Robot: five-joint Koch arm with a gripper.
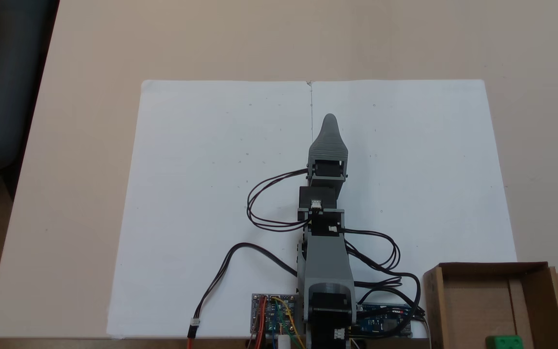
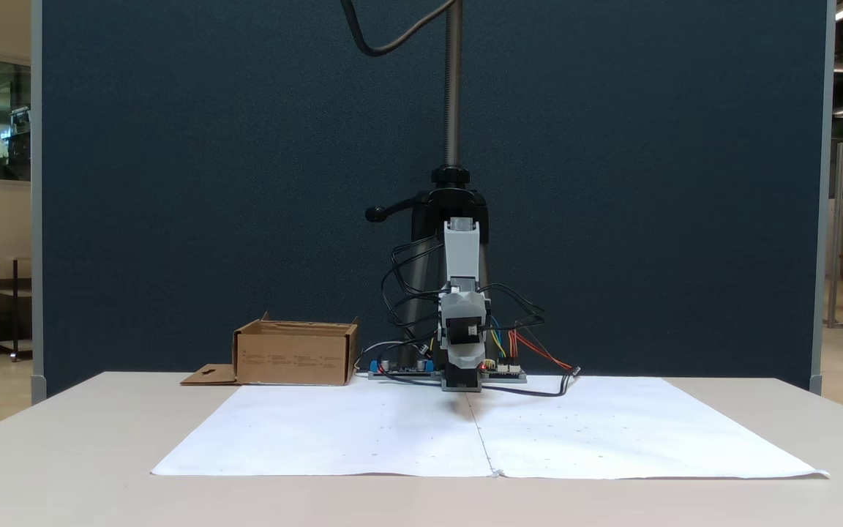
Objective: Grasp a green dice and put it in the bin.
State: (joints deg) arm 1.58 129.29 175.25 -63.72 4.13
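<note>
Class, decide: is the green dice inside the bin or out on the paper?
Inside. The green dice sits on the floor of the bin, enclosed by its cardboard walls.

No readable text anywhere. Faint printed lines ran along front wall of cardboard box (image 2: 296, 356), at 9 o'clock from arm base, too small to read.

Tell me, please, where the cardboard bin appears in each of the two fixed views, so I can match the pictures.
Looking down from above: the bin sits at the bottom right corner, beside the arm's base, with the green dice inside it.
Looking along the table from the front: the bin stands left of centre, at the far edge of the white paper.
Shared landmark: the paper's centre seam, running out from the arm's base.
</note>
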